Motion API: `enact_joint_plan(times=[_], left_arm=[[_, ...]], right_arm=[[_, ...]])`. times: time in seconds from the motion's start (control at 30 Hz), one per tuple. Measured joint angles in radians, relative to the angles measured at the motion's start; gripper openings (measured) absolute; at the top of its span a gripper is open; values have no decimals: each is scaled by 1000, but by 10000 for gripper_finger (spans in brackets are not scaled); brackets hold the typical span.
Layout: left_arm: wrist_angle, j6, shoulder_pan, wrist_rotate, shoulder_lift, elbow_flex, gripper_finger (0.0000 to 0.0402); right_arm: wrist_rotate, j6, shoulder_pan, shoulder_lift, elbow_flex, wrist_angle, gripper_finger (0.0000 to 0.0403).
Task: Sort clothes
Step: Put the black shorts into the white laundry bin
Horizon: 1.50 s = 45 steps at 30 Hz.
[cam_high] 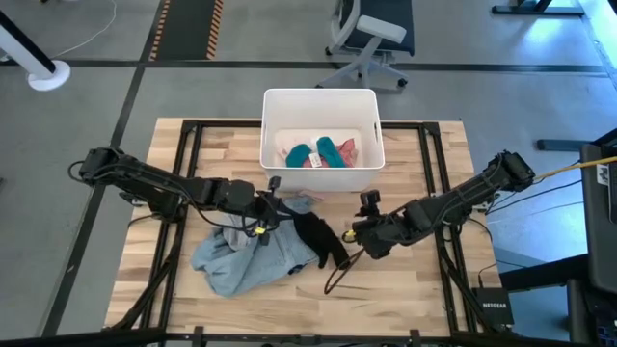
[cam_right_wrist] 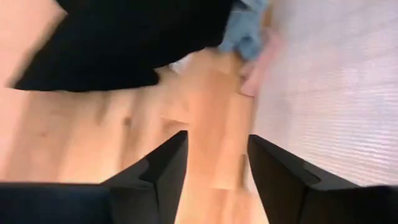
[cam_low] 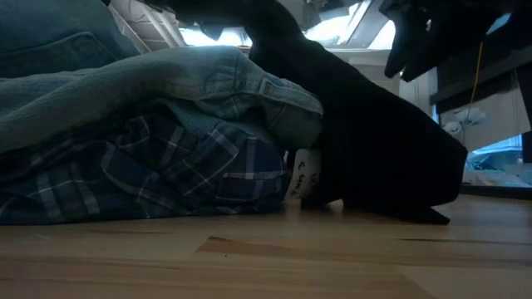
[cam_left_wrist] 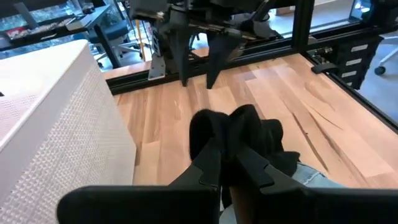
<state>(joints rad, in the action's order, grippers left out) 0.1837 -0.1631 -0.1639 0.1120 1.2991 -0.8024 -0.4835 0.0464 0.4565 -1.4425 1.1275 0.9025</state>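
A black garment stretches from my left gripper toward the table's right, over a heap made of a grey-blue shirt and a plaid shirt. My left gripper is shut on the black garment. My right gripper stands open just right of the garment's free end and above the bare wood, with nothing between its fingers. Pink and teal pieces lie in the white bin. My left gripper pinches a bunched part of the black garment between its two fingers. The fingers come nearly level from the table's left. The cloth drapes down from the hold, and its far lower end rests on the table.
The white bin stands at the far middle of the table, its wall close beside my right gripper. Black frame rails run along the table's sides. Bare wood lies at the near right.
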Motion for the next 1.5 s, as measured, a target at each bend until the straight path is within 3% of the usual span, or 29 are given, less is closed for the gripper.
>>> enact_joint_plan(times=[0.17, 0.33, 0.47, 0.67, 0.87, 1.03, 1.2, 1.3, 1.5], left_arm=[[10, -1, -5, -24, 0, 0, 11], [52, -42, -21, -159, 0, 0, 7], [94, -83, -47, -197, 0, 0, 8], [125, -119, -66, -198, 0, 0, 10], [133, -126, -66, -198, 0, 0, 7], [121, -122, -66, -198, 0, 0, 13], [91, -121, -66, -198, 0, 0, 14], [87, -121, -66, -198, 0, 0, 14], [89, -106, -65, -197, 0, 0, 15]], right_arm=[[-137, -24, 2, -2, -34, -17, 205], [-221, -80, 2, -2, -156, -158, 206], [-286, -218, 1, -2, -290, -445, 206], [-286, -591, -18, -40, -430, -976, 207], [-236, -887, -78, -120, -404, -1197, 207], [-198, -989, -81, -140, -293, -1172, 207], [-144, -1039, 28, -118, -142, -1015, 207], [-155, -973, 104, -116, -59, -847, 207], [-126, -669, 203, -116, -17, -654, 207]])
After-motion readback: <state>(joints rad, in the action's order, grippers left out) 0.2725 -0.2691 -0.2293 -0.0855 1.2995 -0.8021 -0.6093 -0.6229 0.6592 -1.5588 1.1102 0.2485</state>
